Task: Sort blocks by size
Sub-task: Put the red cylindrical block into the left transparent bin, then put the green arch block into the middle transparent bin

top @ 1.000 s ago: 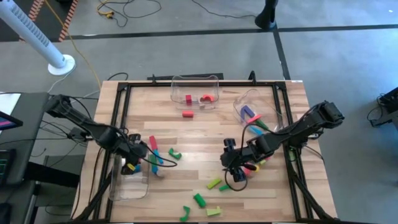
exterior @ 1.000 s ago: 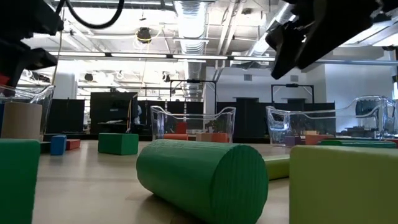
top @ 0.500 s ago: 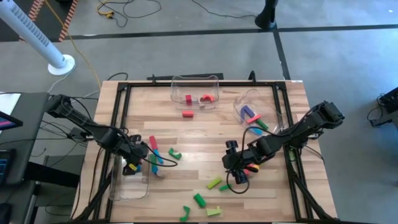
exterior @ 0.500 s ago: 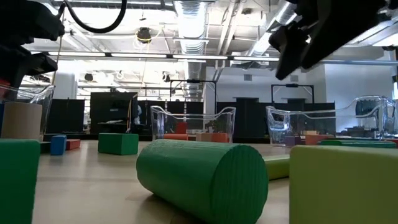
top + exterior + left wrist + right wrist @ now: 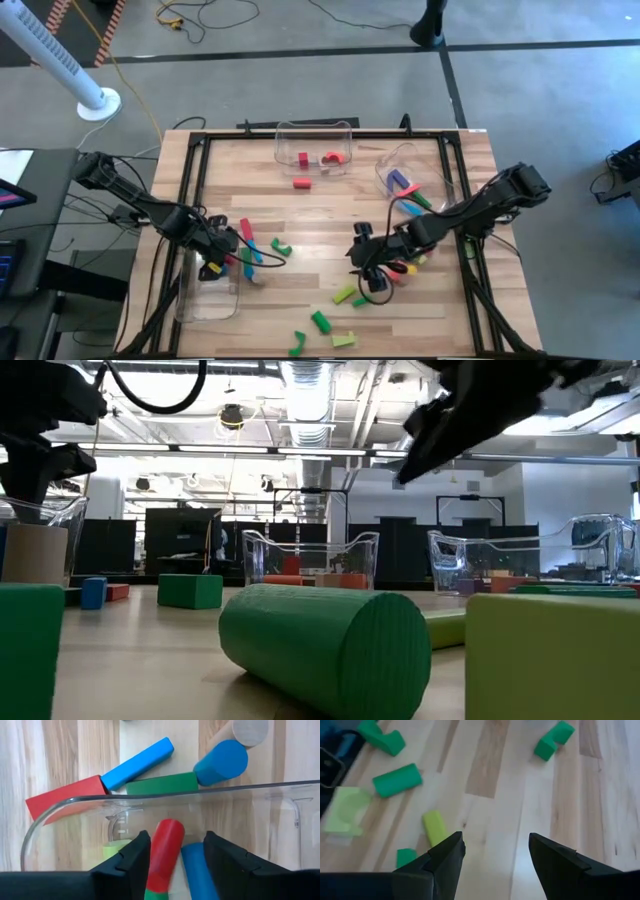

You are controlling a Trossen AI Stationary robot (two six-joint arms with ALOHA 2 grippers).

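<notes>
My left gripper [image 5: 175, 840] hangs open over the clear bin [image 5: 65, 807] at the table's left [image 5: 222, 258]. A red cylinder [image 5: 167, 850] shows between its fingers, above a blue block [image 5: 197, 870] and a light green block [image 5: 112, 851] in the bin. Red [image 5: 62, 795], blue [image 5: 137, 762] and green [image 5: 160, 784] bars lie on the table just outside the bin's rim. My right gripper [image 5: 495, 842] is open above bare wood right of centre [image 5: 362, 272], with a lime bar [image 5: 434, 827] and a green cylinder [image 5: 397, 781] lying to one side of it. My left gripper comes from above, pointing steeply down, with one finger on each side of the red cylinder's upper part [image 5: 170, 832]. The gap is wider than the cylinder. I cannot tell whether the finger [image 5: 135, 855] beside it touches it.
Two more clear bins stand at the far edge [image 5: 315, 135] and far right [image 5: 415, 170], with blocks in them. Green blocks are scattered near the front edge [image 5: 320, 320]. A red block [image 5: 301, 183] lies at far centre. A big green cylinder [image 5: 320, 635] lies before the low camera.
My right gripper has shifted slightly toward the table's left and stays open. The red piece that showed under my left gripper at the low view's left edge no longer shows there.
</notes>
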